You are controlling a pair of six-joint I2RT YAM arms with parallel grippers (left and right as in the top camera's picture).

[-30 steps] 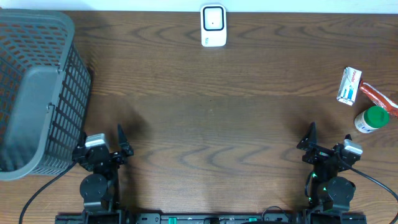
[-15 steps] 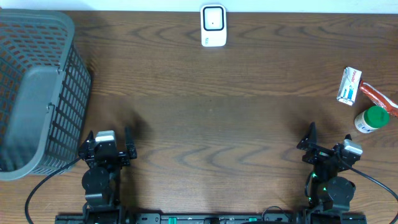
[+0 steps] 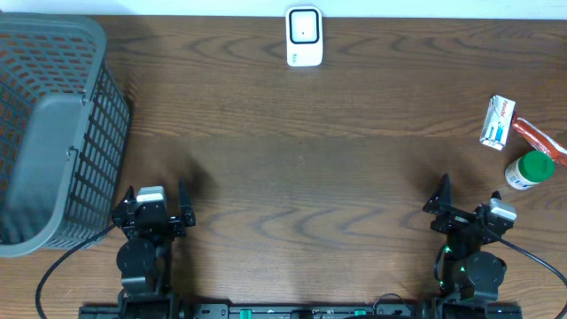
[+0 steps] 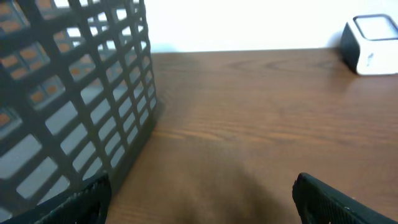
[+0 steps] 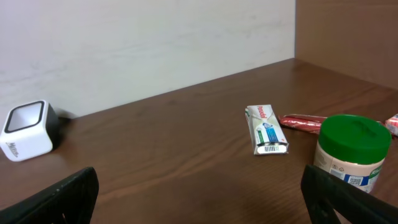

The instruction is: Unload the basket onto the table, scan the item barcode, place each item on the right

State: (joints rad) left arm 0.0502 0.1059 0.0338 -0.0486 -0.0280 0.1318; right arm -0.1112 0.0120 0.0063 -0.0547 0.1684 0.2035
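Note:
The white scanner stands at the far middle of the table, also seen as the scanner and the scanner. Three items lie at the right: a white box, a red packet and a green-lidded jar. In the right wrist view the white box shows a barcode on its near end, beside the red packet and the jar. My left gripper and right gripper are held well above the table at the front edge. The left gripper and the right gripper are both open, holding nothing.
A large grey mesh basket fills the left side of the table, close to my left gripper; it is the basket in the left wrist view. A pale wall runs behind the table's far edge.
The left gripper turned from a slanted pose to face straight ahead early in the second, then stayed still. The right arm and all items have not moved.

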